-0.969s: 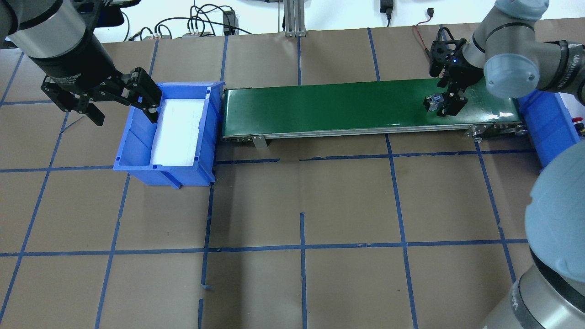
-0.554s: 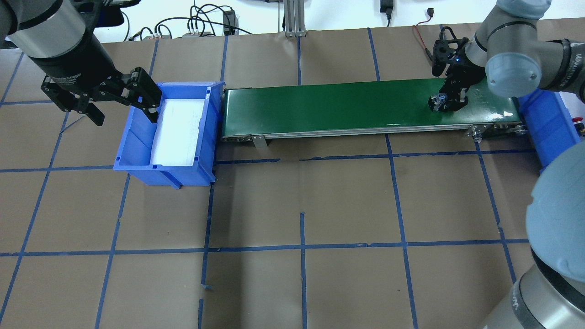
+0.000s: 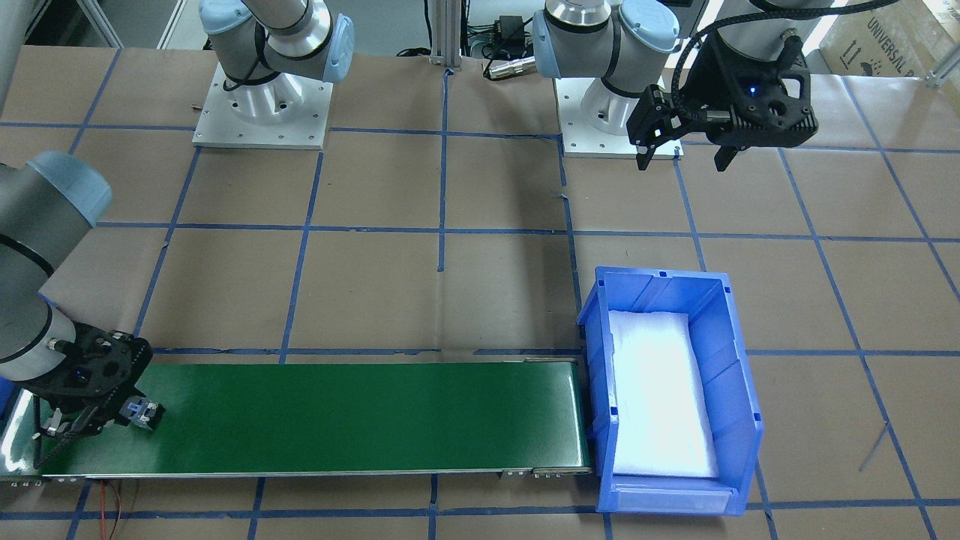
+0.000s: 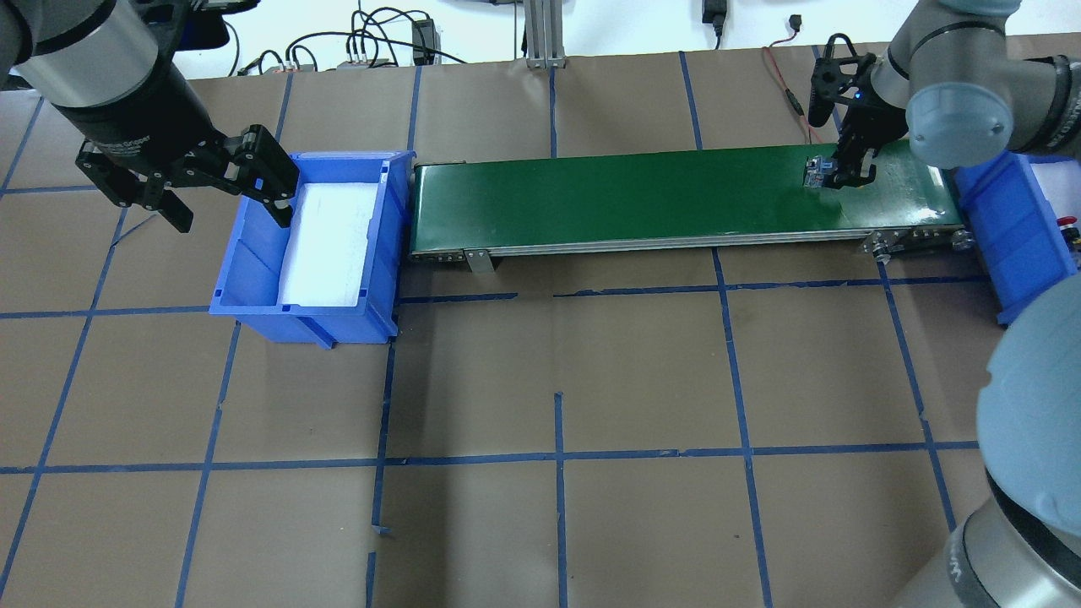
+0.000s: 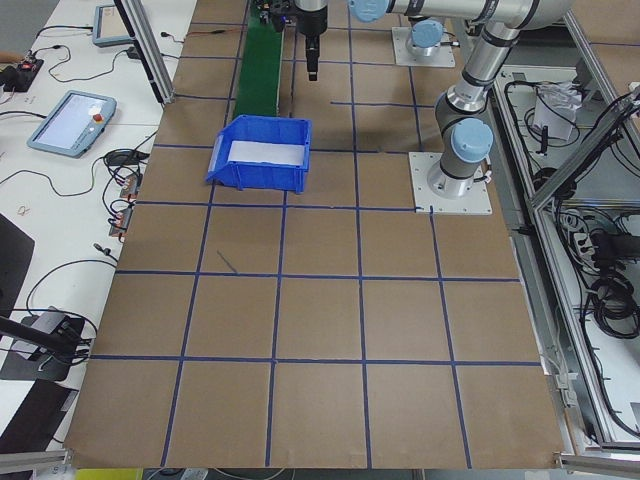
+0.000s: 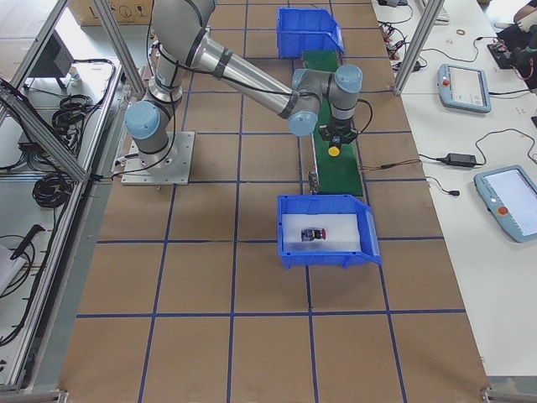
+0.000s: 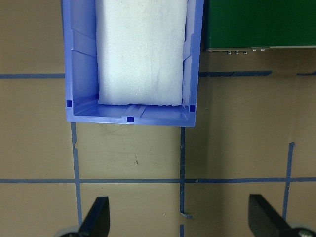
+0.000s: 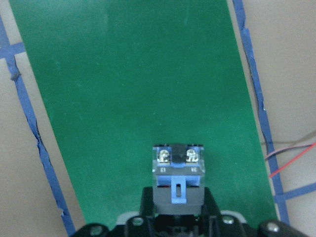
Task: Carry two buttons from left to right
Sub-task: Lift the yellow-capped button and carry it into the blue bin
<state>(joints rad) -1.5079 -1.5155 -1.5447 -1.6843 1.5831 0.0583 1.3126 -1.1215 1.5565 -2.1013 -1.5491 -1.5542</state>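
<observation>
In the exterior right view, the right hand (image 6: 336, 141) is hanging over the right end of the green belt (image 6: 340, 178). The yellow button (image 6: 334, 151) is showing under it. The red button (image 6: 312, 233) is lying on its side in the right bin (image 6: 323, 260), just past the belt's end.

In the right wrist view, the right hand is gripping the yellow button by its grey contact block, with the screw terminals facing the camera. I cannot tell whether the button is touching the belt.

In the overhead view, the gripped button is sitting toward the belt's far edge, near the right bin. The left hand (image 4: 230, 215) is hovering open over the left wall of the left bin (image 4: 253, 291), well apart from the work.

In the left wrist view, the left hand's fingers are standing wide apart with nothing between them, above the brown tabletop (image 7: 232, 148). The left bin is showing only its white foam pad (image 7: 143, 54).

The front-facing and exterior left views are adding nothing new.

Judging from this, the red button is already delivered and the second transfer is under way. The next move is calling for the right hand to carry the yellow button rightward over the bin wall. It then has to lower and open beside the red button, not on it.
</observation>
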